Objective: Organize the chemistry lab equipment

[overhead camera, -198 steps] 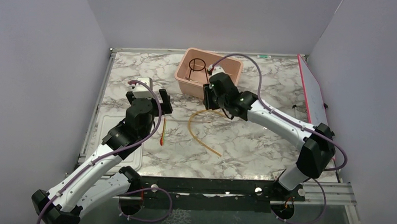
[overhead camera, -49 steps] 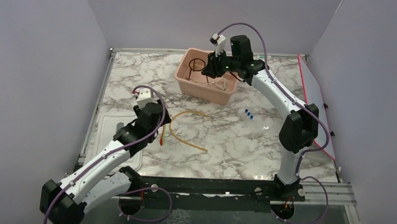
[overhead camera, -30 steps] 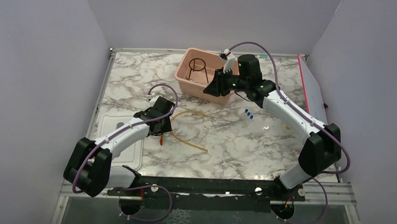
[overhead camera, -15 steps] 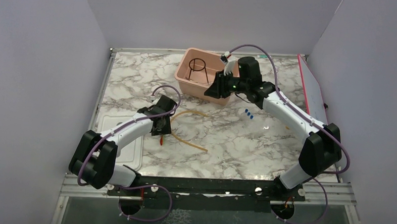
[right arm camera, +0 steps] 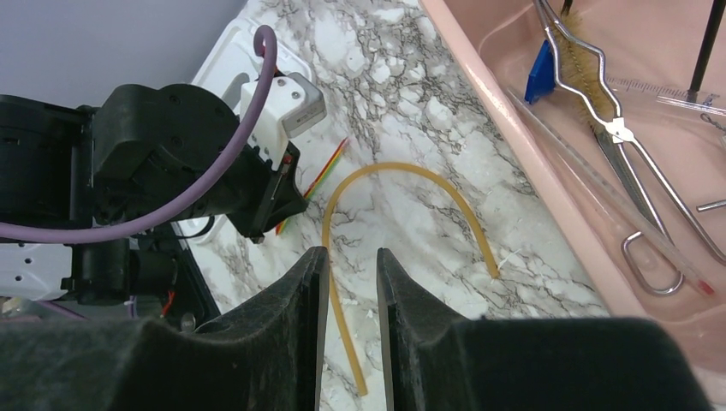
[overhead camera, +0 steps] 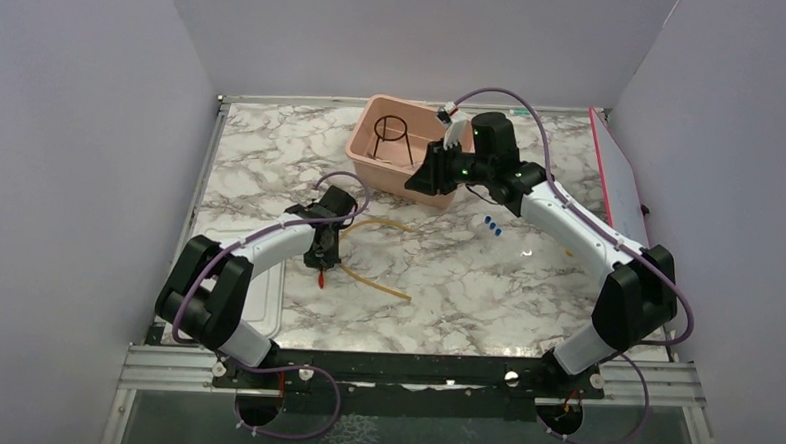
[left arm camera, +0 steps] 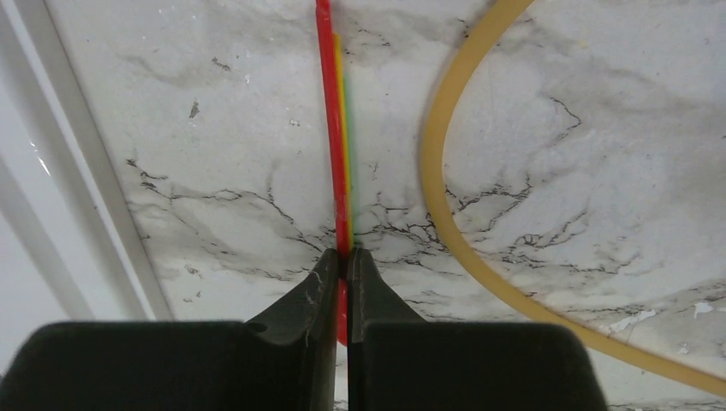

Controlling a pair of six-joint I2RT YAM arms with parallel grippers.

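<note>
I read the left gripper (left arm camera: pixel 344 255) as clamped on the thin red-orange rod (left arm camera: pixel 329 103), which lies on the marble table (left arm camera: pixel 214 171) just beside the curved tan tube (left arm camera: pixel 434 171). The right gripper (right arm camera: pixel 347 257) hangs at the pink tub (right arm camera: pixel 479 51) — jaws parted, nothing between them. The tongs (right arm camera: pixel 612 120) and the ring stand (overhead camera: pixel 391 132) sit inside that tub.

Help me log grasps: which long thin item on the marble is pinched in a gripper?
The straight red-orange rod, clamped in the left gripper; the curved tan tube lies free beside it.
</note>
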